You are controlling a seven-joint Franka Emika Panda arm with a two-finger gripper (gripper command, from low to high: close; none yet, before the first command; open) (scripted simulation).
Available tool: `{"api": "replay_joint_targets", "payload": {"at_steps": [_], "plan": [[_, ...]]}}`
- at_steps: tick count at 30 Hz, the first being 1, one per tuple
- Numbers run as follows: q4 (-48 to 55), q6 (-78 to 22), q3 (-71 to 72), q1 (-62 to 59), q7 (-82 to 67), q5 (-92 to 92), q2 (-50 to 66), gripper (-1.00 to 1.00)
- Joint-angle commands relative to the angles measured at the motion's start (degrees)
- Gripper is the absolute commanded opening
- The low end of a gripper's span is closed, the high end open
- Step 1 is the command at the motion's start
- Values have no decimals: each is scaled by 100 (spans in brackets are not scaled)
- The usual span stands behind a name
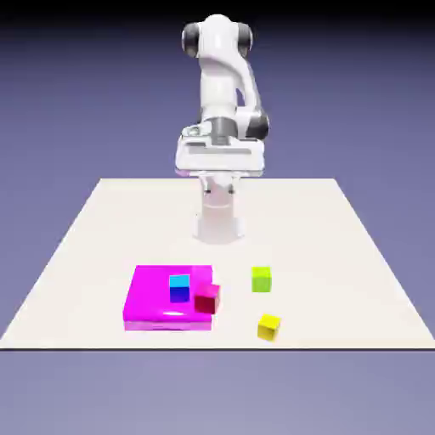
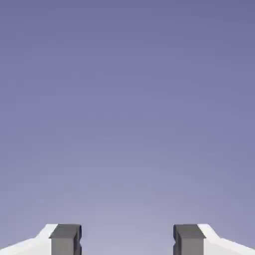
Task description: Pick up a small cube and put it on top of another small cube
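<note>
We see the gripper (image 2: 127, 239) with its two grey fingertips (image 2: 65, 238) standing well apart in the hand view, and nothing between them but the plain blue-violet backdrop; the jaws are open and hold nothing. No cube shows in that view at all, so we judge the hand points out level over the table rather than down at it.

In the exterior view the arm (image 1: 223, 102) is folded up high over its base at the far edge of the table (image 1: 357, 255), with the hand at about 12 o'clock from the cubes. All the cubes lie toward 6 o'clock of it, low and well apart from it.

Nearest the picture's bottom is a yellow cube (image 1: 268, 326). A lime-green cube (image 1: 261, 278) sits at about 12 o'clock from it, near but not touching. Both stand free on the bare table. At roughly 9 o'clock from the green one lies a flat magenta slab (image 1: 149, 297), with a blue cube (image 1: 179, 288) on top of it and a dark red cube (image 1: 207, 298) touching or just beside the slab's near right corner; we cannot tell which.

We judge the relation that matters is simply this: every cube lies below and toward 6 o'clock, so the hand must tip downward and reach out. The cubes have no long axis to align with.
</note>
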Motion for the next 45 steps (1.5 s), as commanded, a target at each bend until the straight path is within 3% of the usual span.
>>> {"api": "replay_joint_targets", "payload": {"at_steps": [1,26,33,34,40,45], "plan": [[104,-87,125,-83,234,-102,208,0],[2701,-2255,3233,-2142,6078,-2653,5398,0],[3039,-1613,2314,-1412,6755,-3560,6406,0],[3039,-1613,2314,-1412,6755,-3560,6406,-100],[2696,-2331,3217,-2098,6043,-2626,5417,-100],[2184,-3147,2850,-2180,5553,-1418,4534,-100]]}}
